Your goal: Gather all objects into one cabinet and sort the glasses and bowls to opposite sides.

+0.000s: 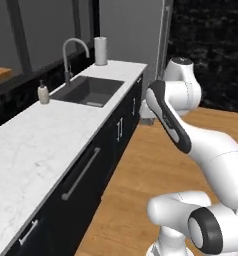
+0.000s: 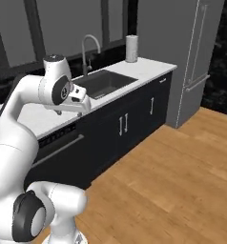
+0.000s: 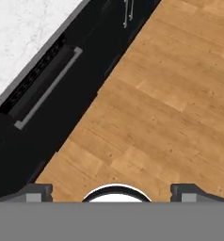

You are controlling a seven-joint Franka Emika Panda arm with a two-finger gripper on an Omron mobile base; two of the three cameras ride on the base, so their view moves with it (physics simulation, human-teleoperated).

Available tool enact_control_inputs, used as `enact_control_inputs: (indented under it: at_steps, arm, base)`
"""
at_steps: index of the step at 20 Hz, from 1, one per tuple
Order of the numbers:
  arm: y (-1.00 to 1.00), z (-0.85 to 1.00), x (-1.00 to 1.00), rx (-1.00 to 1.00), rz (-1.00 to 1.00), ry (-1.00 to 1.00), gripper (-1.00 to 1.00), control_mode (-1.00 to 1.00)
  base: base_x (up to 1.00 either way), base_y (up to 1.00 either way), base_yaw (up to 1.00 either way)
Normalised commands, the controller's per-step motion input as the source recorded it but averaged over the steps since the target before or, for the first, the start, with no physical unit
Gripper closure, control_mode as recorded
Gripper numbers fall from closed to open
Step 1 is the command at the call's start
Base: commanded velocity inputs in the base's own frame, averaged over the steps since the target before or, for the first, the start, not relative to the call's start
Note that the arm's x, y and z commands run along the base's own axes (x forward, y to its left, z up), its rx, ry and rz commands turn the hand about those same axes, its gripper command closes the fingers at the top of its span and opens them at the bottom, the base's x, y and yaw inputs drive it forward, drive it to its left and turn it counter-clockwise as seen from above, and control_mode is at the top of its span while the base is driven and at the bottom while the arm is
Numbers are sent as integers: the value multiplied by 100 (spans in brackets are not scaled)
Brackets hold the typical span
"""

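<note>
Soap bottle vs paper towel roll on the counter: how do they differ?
The soap bottle is small, beige, with a pump top; the paper towel roll is taller, a plain white cylinder. The soap bottle stands at the sink's near left corner, the roll behind the sink's far end, right of the faucet. Both stand upright on the white marble counter.

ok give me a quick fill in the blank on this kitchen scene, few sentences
1. The sink is set into a white marble ____.
2. The hand looks down at a ____ floor, its fingers spread and holding nothing.
3. The soap bottle stands to the ____ of the sink in the left base view.

Missing: counter; wooden; left
</note>
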Motion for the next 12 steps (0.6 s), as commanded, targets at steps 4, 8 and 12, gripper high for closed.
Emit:
enact_control_inputs:
  at_steps: [4, 8, 12]
  arm:
    - [0, 0, 0, 0, 0, 0, -100, 100]
    - [0, 0, 0, 0, 0, 0, -100, 100]
    - [0, 0, 0, 0, 0, 0, -100, 100]
  base:
    - [47, -38, -64]
    - [42, -41, -65]
    - [38, -40, -67]
